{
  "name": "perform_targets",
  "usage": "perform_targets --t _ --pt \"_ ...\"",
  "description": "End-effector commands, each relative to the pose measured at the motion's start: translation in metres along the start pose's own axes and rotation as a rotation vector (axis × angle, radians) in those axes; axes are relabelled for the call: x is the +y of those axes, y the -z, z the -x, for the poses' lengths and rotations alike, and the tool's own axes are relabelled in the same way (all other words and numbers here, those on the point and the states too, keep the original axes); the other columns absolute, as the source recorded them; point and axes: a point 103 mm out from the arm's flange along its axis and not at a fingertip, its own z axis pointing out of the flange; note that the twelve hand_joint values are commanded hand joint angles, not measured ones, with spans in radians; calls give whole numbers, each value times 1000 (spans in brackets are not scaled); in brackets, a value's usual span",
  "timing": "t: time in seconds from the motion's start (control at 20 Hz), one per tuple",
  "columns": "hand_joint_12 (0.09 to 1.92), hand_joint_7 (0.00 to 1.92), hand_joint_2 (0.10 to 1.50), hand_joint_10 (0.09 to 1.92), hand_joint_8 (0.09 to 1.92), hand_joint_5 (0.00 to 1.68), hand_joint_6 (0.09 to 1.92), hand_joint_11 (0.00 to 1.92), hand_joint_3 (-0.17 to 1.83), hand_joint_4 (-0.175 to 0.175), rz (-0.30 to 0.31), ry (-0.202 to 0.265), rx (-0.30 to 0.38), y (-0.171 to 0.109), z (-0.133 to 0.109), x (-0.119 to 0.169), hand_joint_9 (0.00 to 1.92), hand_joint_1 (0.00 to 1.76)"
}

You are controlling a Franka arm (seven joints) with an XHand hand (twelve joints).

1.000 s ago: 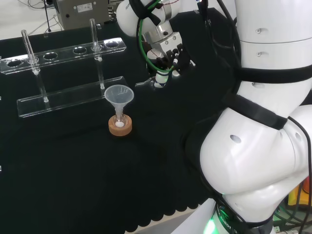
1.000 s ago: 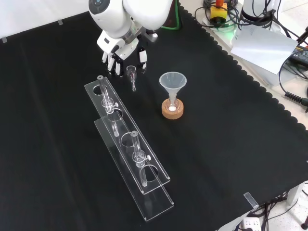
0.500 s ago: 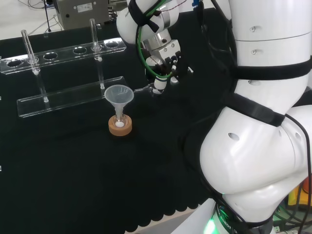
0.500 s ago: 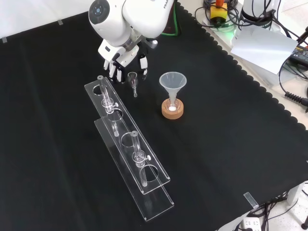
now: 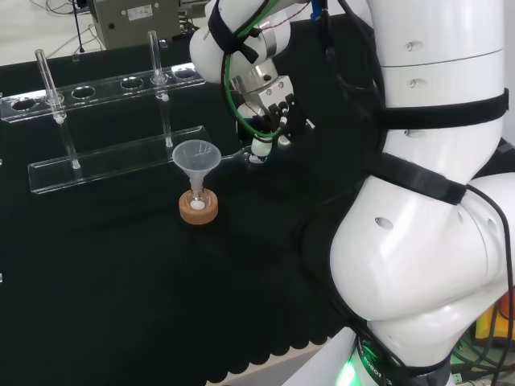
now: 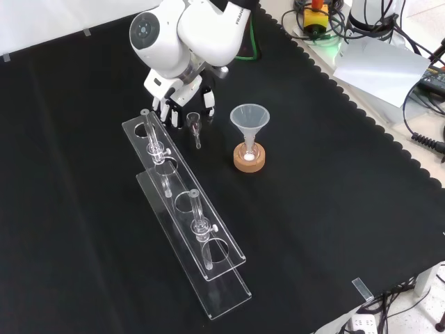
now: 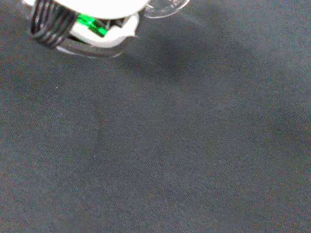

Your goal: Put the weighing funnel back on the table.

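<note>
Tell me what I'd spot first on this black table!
The big white robot arm, looming at the head view's right. Next, its black and white hand near the front view's top, holding a small clear weighing funnel, and beside it the funnel standing in a flask on a cork ring.

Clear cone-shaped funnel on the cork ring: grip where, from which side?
Probably the wall under the rim of the clear cone-shaped funnel, from the front view's right: the black and white hand holding the small clear weighing funnel and the clear tube rack stand left. Stem in a small flask; lift vertically.
</note>
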Motion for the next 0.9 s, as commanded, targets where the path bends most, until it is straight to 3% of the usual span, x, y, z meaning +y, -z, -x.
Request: perform_targets --t 0.05,0.9 --pt "1180 625 630 403 613 1134 999 656 840 175 -4 5 -1 -1 -4 4 927 1093" --pt "1179 625 632 403 614 1133 999 662 836 175 -6 20 -8 -11 -16 16 928 1092"
